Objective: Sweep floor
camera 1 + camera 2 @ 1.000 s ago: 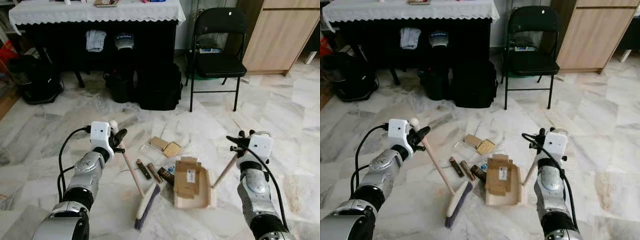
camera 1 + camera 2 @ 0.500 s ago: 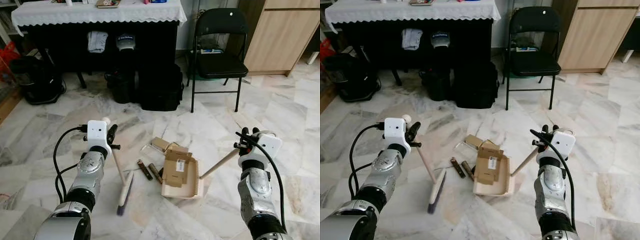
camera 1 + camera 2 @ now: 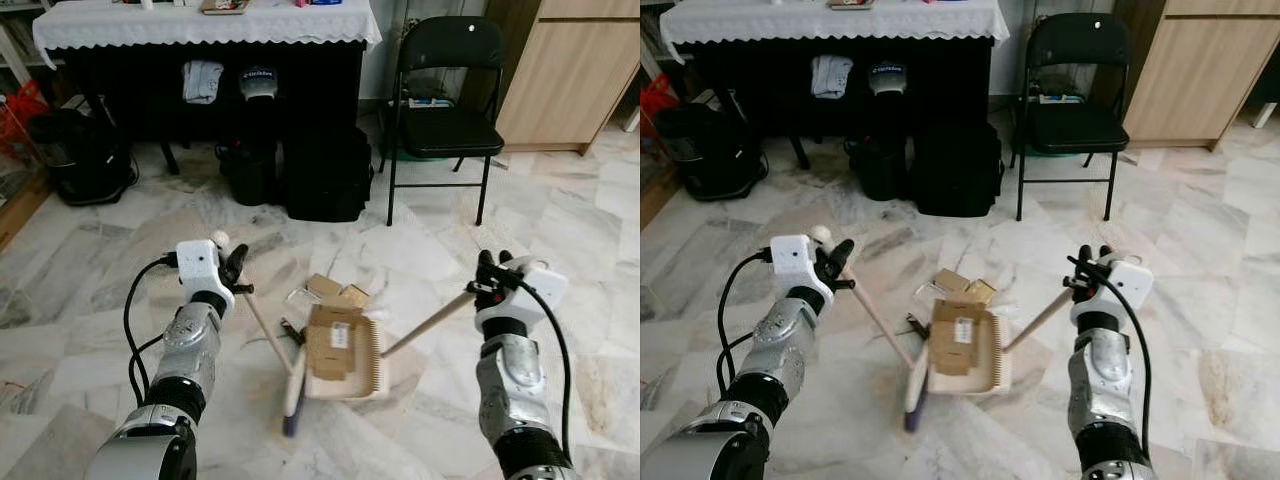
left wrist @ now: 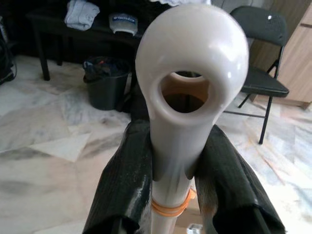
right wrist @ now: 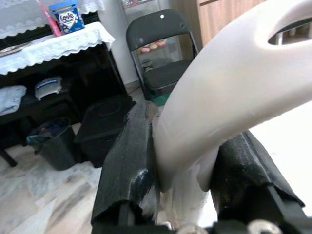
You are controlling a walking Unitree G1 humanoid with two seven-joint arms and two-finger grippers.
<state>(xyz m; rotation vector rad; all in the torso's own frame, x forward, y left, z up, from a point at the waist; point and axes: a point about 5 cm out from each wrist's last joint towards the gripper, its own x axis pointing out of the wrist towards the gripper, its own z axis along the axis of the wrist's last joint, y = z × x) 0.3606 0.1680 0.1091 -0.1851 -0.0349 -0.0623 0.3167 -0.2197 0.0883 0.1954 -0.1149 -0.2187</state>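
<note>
Your left end effector (image 3: 232,270) is clamped on the broom (image 3: 272,338), your right end effector (image 3: 488,273) on the dustpan (image 3: 345,352) on the floor; push hard and the cardboard (image 3: 331,338) may slide out.

Cream brush (image 3: 292,385) and dustpan (image 3: 372,358) — brown cardboard (image 3: 330,342) — grey-veined white marble floor (image 3: 560,215), black chair (image 3: 445,110)

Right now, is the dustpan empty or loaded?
Loaded: a flattened cardboard box lies across the dustpan, with the brush against its left edge.
</note>
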